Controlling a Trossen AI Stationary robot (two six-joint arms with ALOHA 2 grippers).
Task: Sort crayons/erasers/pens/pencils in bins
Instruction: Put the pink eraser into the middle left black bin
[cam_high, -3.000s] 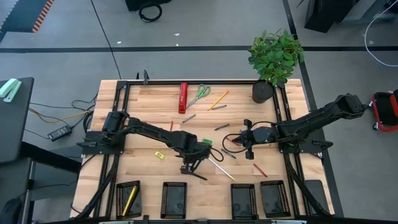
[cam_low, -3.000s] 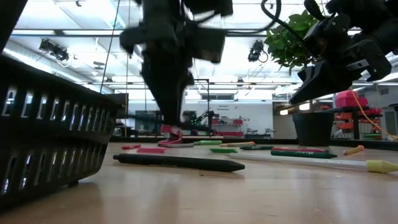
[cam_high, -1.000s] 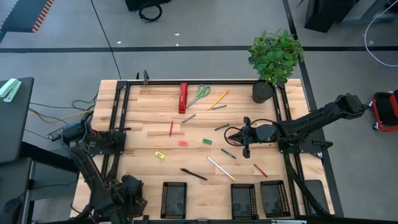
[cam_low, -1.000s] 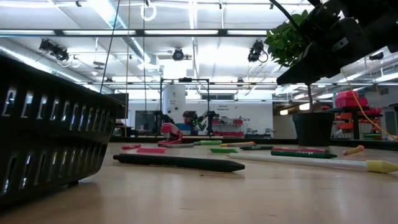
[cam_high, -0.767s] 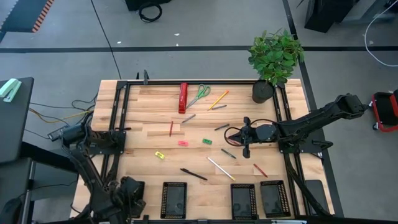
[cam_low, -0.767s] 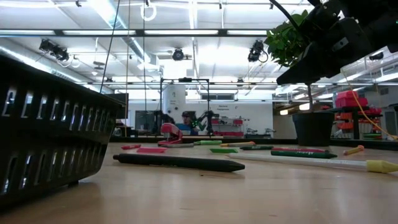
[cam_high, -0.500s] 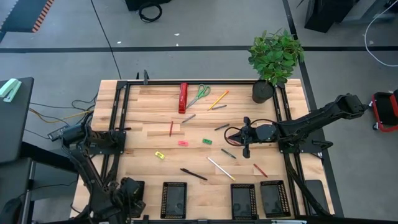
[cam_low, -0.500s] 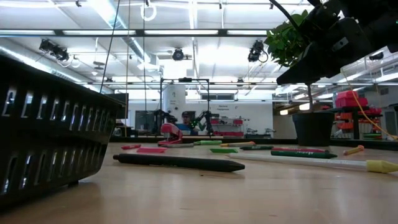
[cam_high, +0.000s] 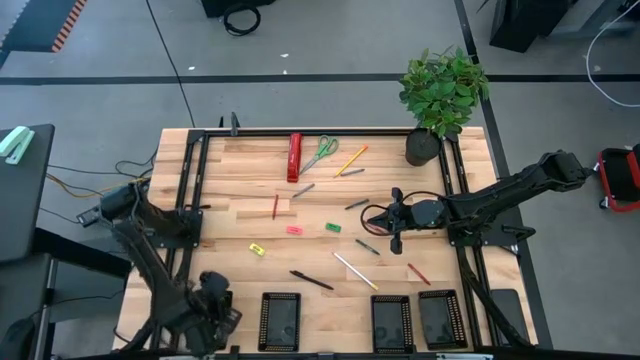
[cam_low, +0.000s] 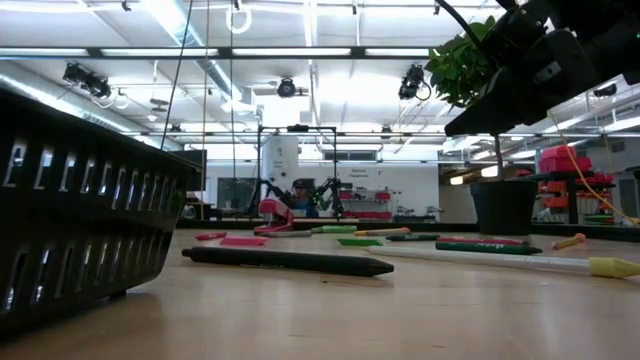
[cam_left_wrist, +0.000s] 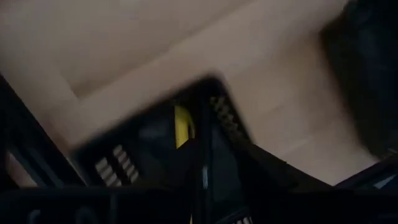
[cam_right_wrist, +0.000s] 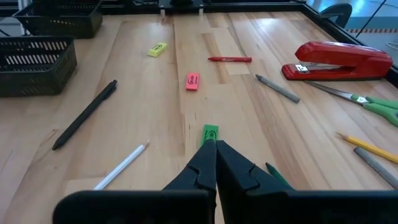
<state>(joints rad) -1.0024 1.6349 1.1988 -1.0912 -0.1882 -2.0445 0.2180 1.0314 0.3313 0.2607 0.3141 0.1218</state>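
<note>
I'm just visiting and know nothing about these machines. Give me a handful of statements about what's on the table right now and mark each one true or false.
1. The right gripper is shut, with nothing between its fingers. True.
2. The green eraser lies inside one of the bins. False: it lies on the bare wooden table, just ahead of the right gripper.
3. The left gripper is over the leftmost bin, at the table's near left corner. True.
4. The pink eraser and the yellow eraser are touching. False: they lie apart on the wood.
5. The black pen lies loose on the table, outside the bins. True.
6. The red stapler stands beside the bins. False: it sits at the table's far edge, next to the scissors.
</note>
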